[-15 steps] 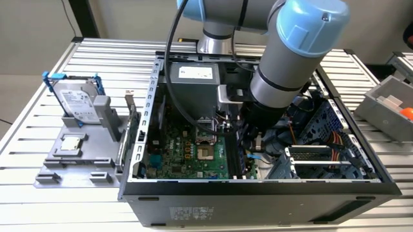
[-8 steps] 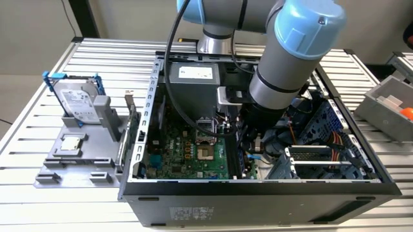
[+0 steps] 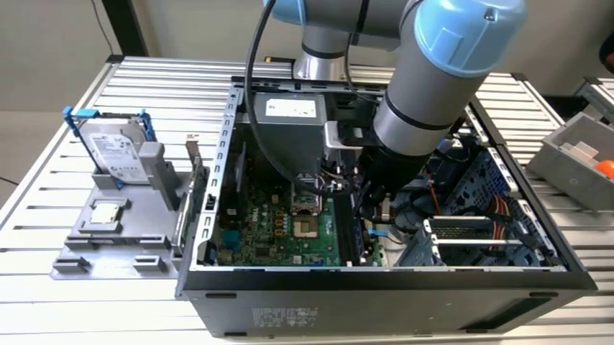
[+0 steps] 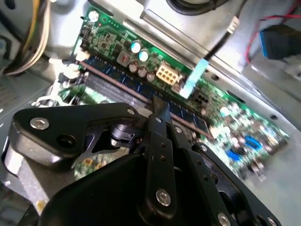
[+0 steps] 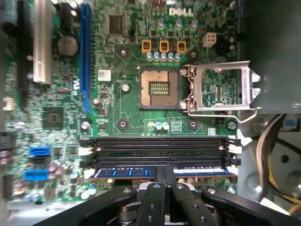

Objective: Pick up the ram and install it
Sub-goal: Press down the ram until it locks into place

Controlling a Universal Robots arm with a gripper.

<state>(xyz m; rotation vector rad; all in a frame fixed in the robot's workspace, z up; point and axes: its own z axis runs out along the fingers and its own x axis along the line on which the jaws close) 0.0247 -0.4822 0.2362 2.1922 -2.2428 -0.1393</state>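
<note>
— Where's the hand [image 5: 164,181] at?

— Down inside the open computer case [image 3: 384,277], low over the motherboard [image 5: 127,108]. In both wrist views its fingers are drawn together, pressing down on the top edge of the ram [image 5: 188,172] at about mid-length.

— And the ram itself?

— It stands on edge in the slot nearest the hand, its bluish face running along the row of black memory slots [image 5: 160,147]. The other slots beside it look bare. In the second wrist view the stick [image 4: 141,92] lies lengthwise in its channel, with the fingertip pressed right on it.

— So is it installed?

— Picked up and brought to the slot, yes. Seated, I'd say probably, or nearly so; the end latches are too blurred to tell whether they've clicked in. The hand has let go of the stick and is pushing on it.

— Anything further out?

— The empty processor socket [image 5: 159,88] with its open metal frame sits beyond the slots. Outside the case, on the counter [image 3: 39,302], a grey fixture holds a hard drive [image 3: 117,154] upright.
</note>
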